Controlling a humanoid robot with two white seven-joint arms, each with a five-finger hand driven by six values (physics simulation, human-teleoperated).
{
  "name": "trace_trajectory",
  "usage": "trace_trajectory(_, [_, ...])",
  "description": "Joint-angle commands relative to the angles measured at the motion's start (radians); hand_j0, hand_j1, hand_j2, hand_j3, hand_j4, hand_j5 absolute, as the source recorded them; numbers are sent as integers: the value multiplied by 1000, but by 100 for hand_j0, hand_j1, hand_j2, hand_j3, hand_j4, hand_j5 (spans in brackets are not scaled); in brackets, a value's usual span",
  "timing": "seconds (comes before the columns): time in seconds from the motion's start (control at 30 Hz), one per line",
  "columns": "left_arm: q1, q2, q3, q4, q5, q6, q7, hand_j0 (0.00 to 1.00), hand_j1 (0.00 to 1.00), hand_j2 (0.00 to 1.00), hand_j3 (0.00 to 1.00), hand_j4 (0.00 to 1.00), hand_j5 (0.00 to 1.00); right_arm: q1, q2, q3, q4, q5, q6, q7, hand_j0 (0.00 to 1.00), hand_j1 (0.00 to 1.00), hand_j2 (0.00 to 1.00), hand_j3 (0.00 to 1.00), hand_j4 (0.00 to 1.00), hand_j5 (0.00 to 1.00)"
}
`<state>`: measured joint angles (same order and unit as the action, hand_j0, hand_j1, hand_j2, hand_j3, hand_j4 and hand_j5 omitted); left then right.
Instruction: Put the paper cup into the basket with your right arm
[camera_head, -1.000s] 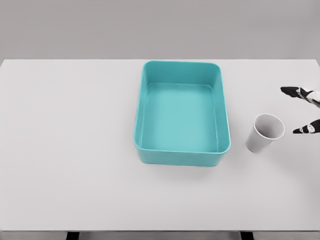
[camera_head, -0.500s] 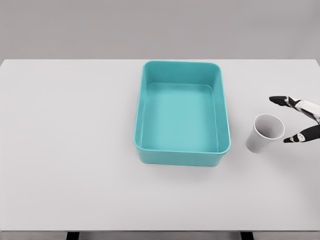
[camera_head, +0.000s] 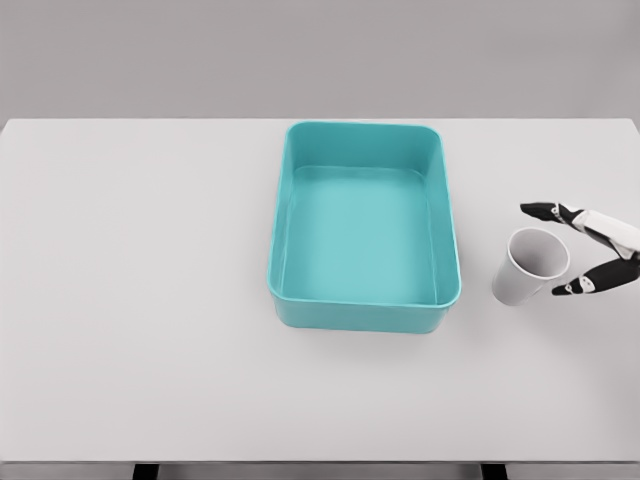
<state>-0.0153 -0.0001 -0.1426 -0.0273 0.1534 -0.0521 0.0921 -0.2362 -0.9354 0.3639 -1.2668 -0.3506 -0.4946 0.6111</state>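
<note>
Paper cup (camera_head: 530, 266), white and tapered, stands upright beside the right hand (camera_head: 590, 250), fingers spread, empty.

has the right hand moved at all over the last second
Yes. The right hand has moved left toward the paper cup, which stands where it was beside the basket; its open fingers now flank the cup's rim.

The basket (camera_head: 365, 228) at the middle looks like smooth teal plastic with a faint sheen along its rim. Right of it, the cup (camera_head: 529, 266) looks like matt white paper. The table (camera_head: 140, 300) beneath has a plain, matt, pale grey surface.
</note>
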Motion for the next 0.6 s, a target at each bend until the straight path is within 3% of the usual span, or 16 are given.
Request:
trace_trajectory(0.0, [0,0,0,0,0,0,0,100,100,100,100,100,100,0,-3,0,-14,-8,5,0,100,100,100,100,100,100])
trace_trajectory(0.57, [0,0,0,0,0,0,0,100,100,100,100,100,100,8,6,9,-31,-11,10,0,100,100,100,100,100,100])
